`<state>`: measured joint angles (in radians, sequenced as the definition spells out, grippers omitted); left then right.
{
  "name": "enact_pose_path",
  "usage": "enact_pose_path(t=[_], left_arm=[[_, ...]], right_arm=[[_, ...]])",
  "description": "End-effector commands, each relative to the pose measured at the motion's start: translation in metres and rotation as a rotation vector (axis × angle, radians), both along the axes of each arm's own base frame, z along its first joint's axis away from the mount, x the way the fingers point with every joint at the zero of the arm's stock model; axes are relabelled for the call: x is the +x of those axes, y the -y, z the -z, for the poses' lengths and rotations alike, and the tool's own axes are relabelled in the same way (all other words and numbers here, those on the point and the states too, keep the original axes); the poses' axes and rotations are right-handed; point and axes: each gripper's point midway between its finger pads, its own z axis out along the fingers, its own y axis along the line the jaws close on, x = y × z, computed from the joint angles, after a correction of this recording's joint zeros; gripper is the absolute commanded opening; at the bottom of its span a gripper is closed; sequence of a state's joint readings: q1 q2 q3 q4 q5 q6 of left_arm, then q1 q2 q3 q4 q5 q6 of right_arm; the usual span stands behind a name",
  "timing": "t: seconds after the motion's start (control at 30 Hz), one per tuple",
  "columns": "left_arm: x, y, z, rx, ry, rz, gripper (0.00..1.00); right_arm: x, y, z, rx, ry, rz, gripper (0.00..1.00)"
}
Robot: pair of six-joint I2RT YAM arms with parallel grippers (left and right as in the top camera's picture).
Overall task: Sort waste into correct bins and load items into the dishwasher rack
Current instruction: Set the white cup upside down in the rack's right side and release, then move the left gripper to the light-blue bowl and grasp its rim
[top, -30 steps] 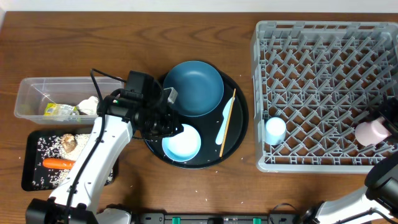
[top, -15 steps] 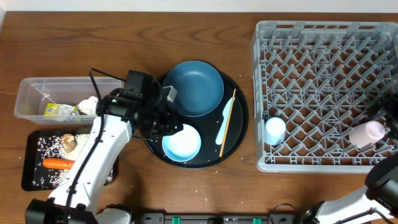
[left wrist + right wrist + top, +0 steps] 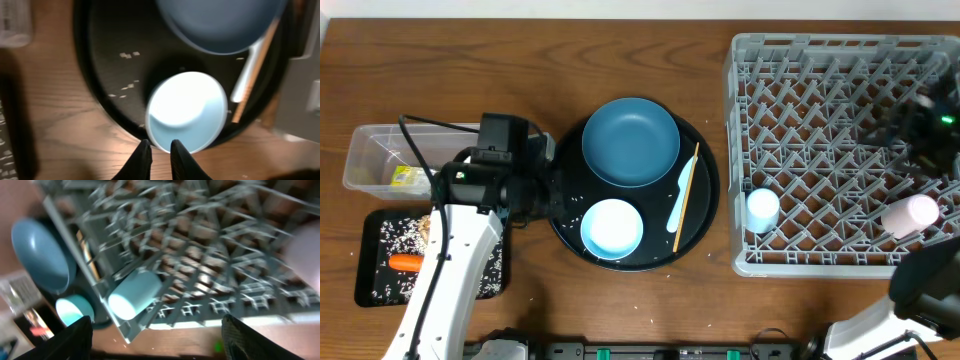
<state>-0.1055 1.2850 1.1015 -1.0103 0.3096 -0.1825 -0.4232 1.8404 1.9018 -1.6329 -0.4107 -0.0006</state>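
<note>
Nearest the left wrist camera, the left gripper (image 3: 159,156) holds its two dark fingers a narrow slit apart with nothing between them. The rim of the white bowl (image 3: 187,110) lies just ahead of the tips, where the round black tray (image 3: 107,65) meets bare wood. White specks (image 3: 127,54) dot the tray floor. Past the bowl sits the dark blue plate (image 3: 220,22), with the white spoon (image 3: 245,80) and the chopstick (image 3: 257,62) lying side by side to its right.

The right wrist view is blurred, yet it shows the right gripper (image 3: 156,325) with fingers spread wide and empty, above the dishwasher rack (image 3: 200,255). The light-blue cup (image 3: 134,294) stands upright just inside the rack's wall.

Only the overhead camera shows the bins clearly (the left arm covers part of both). The clear tub (image 3: 370,150) holds the wrapper (image 3: 405,178). Just in front of it, the black rectangular tray (image 3: 380,285) carries the carrot (image 3: 404,263) and rice scraps (image 3: 395,232). Overhead also shows the pink cup (image 3: 910,215) tilted on the pegs near the rack's right side, well apart from the blue cup. Open wood runs between round tray and rack, and along the table's far edge.
</note>
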Motion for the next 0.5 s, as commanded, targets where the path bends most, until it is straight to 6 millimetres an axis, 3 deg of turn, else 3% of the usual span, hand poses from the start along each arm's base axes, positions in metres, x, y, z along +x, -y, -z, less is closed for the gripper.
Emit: enact_pose_path(t=[0.0, 0.1, 0.3, 0.47], left_arm=[[-0.007, -0.015, 0.02, 0.084, -0.052, -0.022, 0.21], [-0.009, -0.018, 0.026, 0.099, -0.069, -0.026, 0.22], [-0.007, -0.02, 0.026, 0.109, -0.064, -0.029, 0.22], [-0.01, -0.018, 0.029, 0.1, -0.086, -0.024, 0.22]], right_arm=[[0.007, -0.047, -0.011, 0.015, 0.064, -0.18, 0.73], [0.011, -0.092, -0.009, 0.013, 0.073, -0.316, 0.65], [0.001, -0.178, -0.004, 0.006, 0.089, -0.577, 0.6], [-0.007, -0.223, 0.016, -0.132, 0.077, -0.673, 0.59]])
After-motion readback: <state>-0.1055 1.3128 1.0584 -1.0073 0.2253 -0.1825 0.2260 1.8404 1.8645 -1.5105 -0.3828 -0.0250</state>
